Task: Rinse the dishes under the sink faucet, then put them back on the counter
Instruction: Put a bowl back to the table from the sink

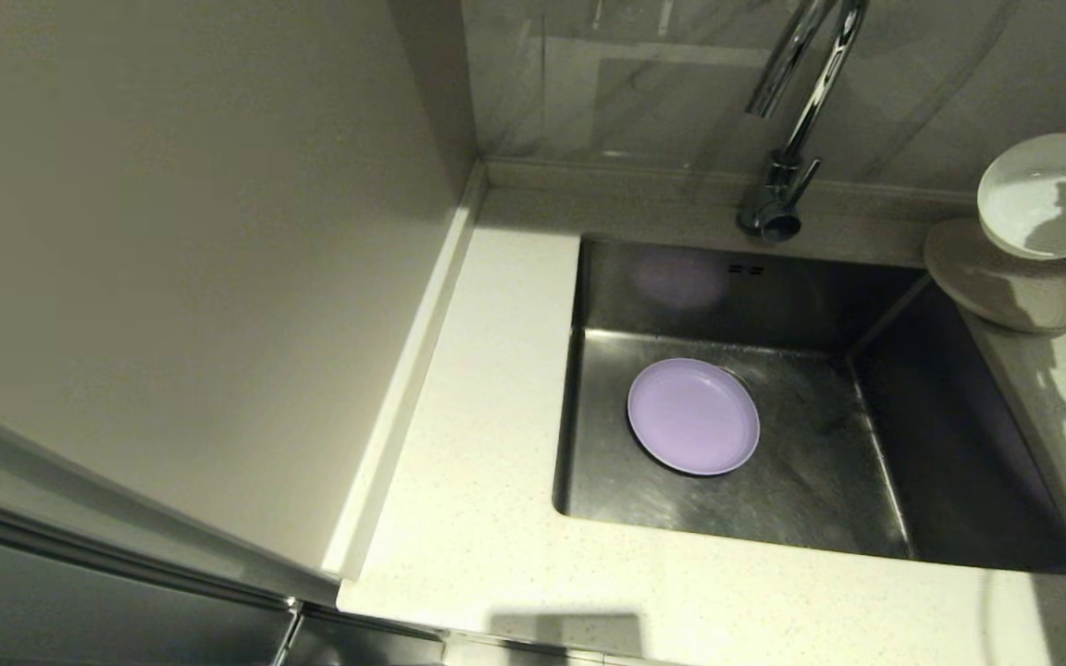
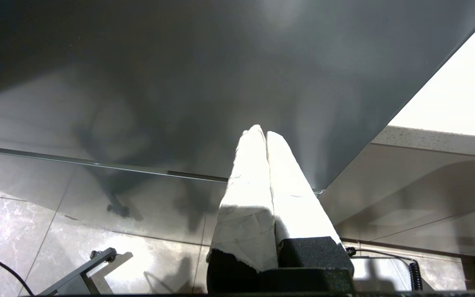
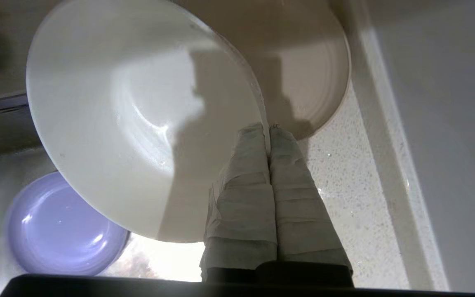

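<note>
My right gripper (image 3: pixel 267 131) is shut on the rim of the small white bowl (image 3: pixel 130 111), holding it tilted in the air above the cream-beige plate (image 3: pixel 307 70). In the head view the white bowl (image 1: pixel 1047 192) hangs at the far right over the beige plate (image 1: pixel 1005 277), which lies on the counter (image 1: pixel 477 462) at the sink's back right corner. The lilac plate (image 1: pixel 693 416) lies flat on the floor of the steel sink (image 1: pixel 820 499). The chrome faucet (image 1: pixel 797 111) stands behind the basin. My left gripper (image 2: pixel 261 133) is shut and holds nothing, down by the cabinet front.
A raised counter rim (image 1: pixel 403 370) runs along the left wall. A narrow strip of counter (image 3: pixel 353 198) lies between the sink and the right wall. Tiled floor (image 2: pixel 35 231) shows below the left arm.
</note>
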Robot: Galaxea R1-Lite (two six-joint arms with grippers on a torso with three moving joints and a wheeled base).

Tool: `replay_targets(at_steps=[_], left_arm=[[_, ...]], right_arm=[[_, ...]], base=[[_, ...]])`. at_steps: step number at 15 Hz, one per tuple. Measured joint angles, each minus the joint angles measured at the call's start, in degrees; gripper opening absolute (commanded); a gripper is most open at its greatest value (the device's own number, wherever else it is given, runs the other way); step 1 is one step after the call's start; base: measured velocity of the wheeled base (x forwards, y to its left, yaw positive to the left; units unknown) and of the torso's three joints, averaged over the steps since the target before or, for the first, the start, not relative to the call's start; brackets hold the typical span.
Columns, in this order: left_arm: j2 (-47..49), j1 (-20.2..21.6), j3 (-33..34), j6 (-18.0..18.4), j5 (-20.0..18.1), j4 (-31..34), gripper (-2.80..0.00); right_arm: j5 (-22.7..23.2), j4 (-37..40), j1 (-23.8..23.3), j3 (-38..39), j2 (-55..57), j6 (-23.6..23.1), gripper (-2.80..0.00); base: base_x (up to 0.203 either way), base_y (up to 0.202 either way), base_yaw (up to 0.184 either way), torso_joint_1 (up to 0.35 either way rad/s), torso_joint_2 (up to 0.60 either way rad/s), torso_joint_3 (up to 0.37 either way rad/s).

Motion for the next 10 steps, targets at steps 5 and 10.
replay_targets(at_steps=[5, 10], left_arm=[[0.00, 0.02, 0.00, 0.02, 0.00, 0.00, -2.80], [0.00, 0.00, 0.00, 0.00, 0.00, 0.02, -2.80]], right_arm=[[-2.56, -12.28, -1.41, -5.40, 11.55, -2.75, -2.80], [-0.08, -26.16, -4.32, -5.66, 16.78, -7.74, -2.80]], base=[[0.000, 0.000, 0.000, 0.000, 0.00, 0.000], [0.000, 0.000, 0.000, 0.000, 0.00, 0.000]])
